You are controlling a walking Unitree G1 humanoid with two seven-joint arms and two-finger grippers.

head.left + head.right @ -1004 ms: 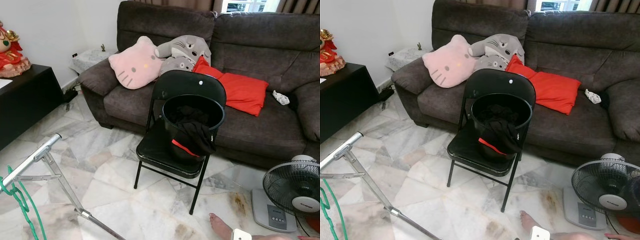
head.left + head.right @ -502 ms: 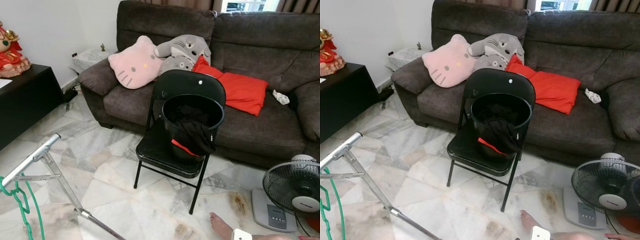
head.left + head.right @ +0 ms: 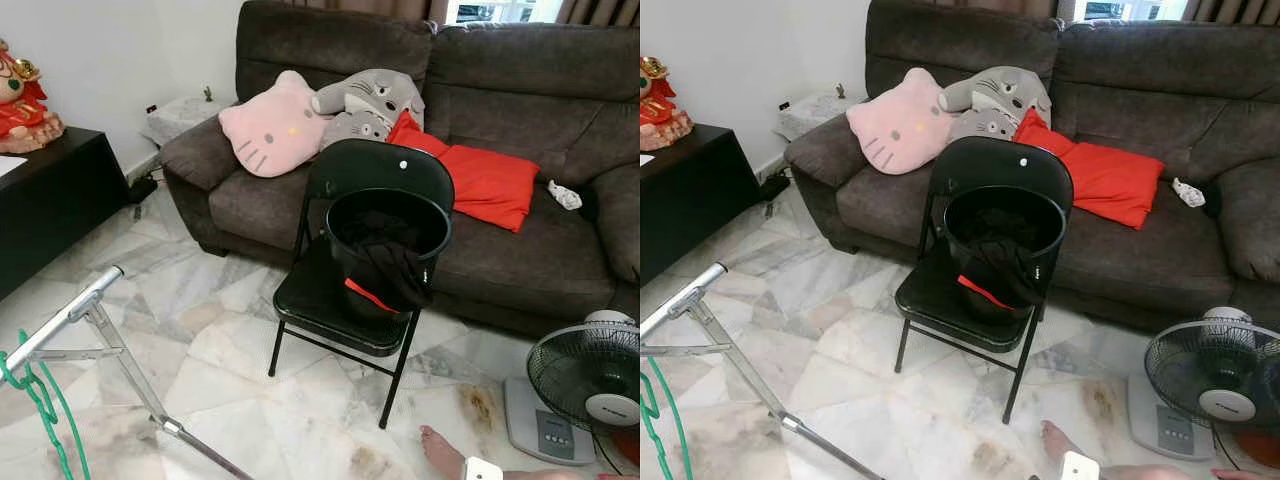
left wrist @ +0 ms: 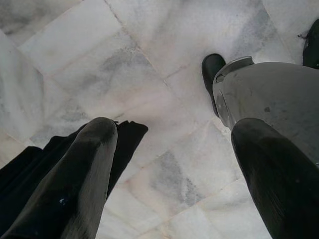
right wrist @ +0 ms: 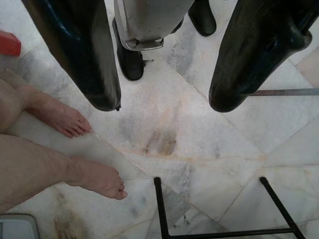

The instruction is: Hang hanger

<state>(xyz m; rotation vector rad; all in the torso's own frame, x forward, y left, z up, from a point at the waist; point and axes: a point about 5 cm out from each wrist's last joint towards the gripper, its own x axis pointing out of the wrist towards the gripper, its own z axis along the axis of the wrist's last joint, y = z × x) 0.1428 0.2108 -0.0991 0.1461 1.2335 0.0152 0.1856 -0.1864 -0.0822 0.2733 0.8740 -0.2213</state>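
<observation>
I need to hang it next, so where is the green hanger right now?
The green hanger hangs at the far left of the left eye view, hooked on the low end of the silver rack bar, above the marble floor.

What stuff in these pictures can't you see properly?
- Green hanger: cut off by the head view's lower left edge.
- Clothes in the black bucket: a dark heap, its wall hides the pieces lower down.
- Person's foot: the rest runs off the bottom edge.
- Fan: cut by the right edge.
- Small white object on the sofa: too small to name.
</observation>
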